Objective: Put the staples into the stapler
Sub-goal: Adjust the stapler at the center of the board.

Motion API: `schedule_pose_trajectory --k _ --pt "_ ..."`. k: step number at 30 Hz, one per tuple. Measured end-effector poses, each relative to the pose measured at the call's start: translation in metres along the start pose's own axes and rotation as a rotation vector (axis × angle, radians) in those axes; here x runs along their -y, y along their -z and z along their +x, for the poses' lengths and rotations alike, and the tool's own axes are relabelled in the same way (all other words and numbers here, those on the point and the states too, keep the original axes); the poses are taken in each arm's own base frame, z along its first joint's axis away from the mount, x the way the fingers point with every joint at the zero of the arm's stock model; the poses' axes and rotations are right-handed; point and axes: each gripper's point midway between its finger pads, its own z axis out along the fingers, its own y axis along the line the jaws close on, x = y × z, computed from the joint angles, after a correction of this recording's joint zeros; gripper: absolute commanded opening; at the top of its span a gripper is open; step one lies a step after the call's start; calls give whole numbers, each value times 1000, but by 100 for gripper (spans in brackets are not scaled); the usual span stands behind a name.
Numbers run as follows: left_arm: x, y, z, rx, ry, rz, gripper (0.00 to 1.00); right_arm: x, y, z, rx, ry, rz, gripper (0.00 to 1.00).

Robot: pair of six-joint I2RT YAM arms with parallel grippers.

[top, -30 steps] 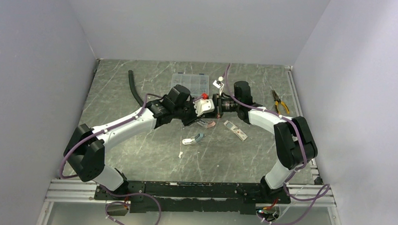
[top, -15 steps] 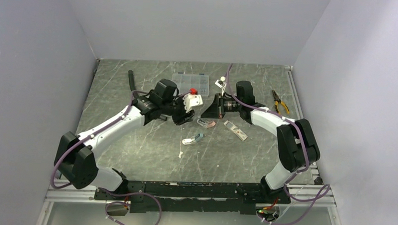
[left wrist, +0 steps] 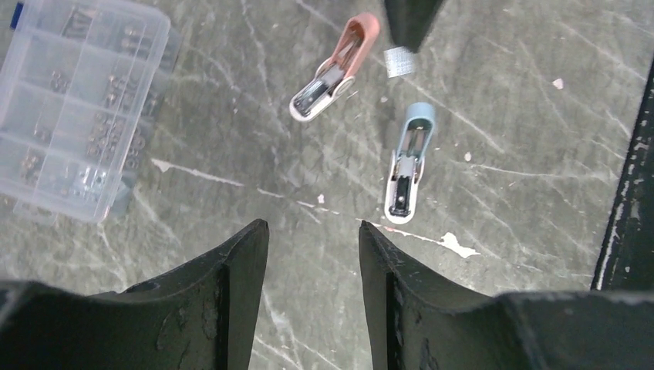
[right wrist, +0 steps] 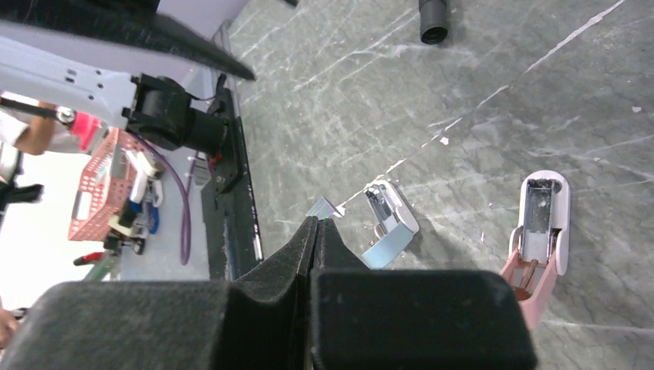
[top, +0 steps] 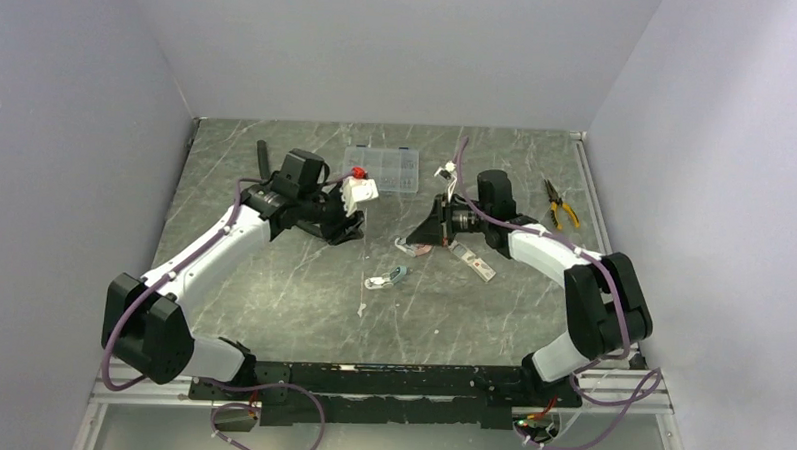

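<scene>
Two mini staplers lie open mid-table: a pink stapler [top: 414, 248] [left wrist: 333, 69] [right wrist: 540, 231] and a blue stapler [top: 386, 279] [left wrist: 407, 162] [right wrist: 389, 223]. My right gripper [top: 415, 239] [right wrist: 318, 220] is shut on a short silvery strip of staples [right wrist: 325, 207] [left wrist: 399, 62], which sticks out at its tip. It hovers just beside the pink stapler's front end, above the table. My left gripper [top: 347, 228] [left wrist: 313, 227] is open and empty, up and left of both staplers.
A clear compartment box [top: 381, 167] [left wrist: 69, 108] stands at the back. A black hose [top: 266, 170] [right wrist: 433, 23] lies back left, pliers [top: 558, 203] back right. A small white carton with a red mark [top: 471, 260] lies right of the pink stapler. White scraps [top: 361, 309] lie in front.
My left arm has pulled back to the left, away from the right gripper. My right gripper has tipped down towards the pink stapler with the staples.
</scene>
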Motion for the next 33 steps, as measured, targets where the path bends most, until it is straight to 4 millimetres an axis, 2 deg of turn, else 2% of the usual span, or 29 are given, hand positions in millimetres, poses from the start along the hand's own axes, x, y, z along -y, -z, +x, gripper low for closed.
schedule_pose_trajectory --k 4,9,14,21,24,28,30,33 --pt "-11 1 13 -10 50 -39 52 -6 -5 11 -10 88 39 0" --pt "-20 -8 32 -39 117 -77 52 -19 -25 24 -39 208 79 0" --pt "-33 -20 58 -78 239 -114 52 -8 -40 33 -57 276 202 0" --pt "-56 -12 88 -93 394 -167 53 1 -49 43 -79 321 310 0" --pt "-50 -13 86 -65 377 -122 54 4 -48 43 -82 334 325 0" --pt "-21 -20 95 -55 326 -14 52 11 -42 39 -79 342 339 0" --pt "-7 -26 96 -67 281 33 51 15 -33 32 -61 339 345 0" --pt "11 -37 87 -70 183 91 50 22 -8 14 -4 332 370 0"
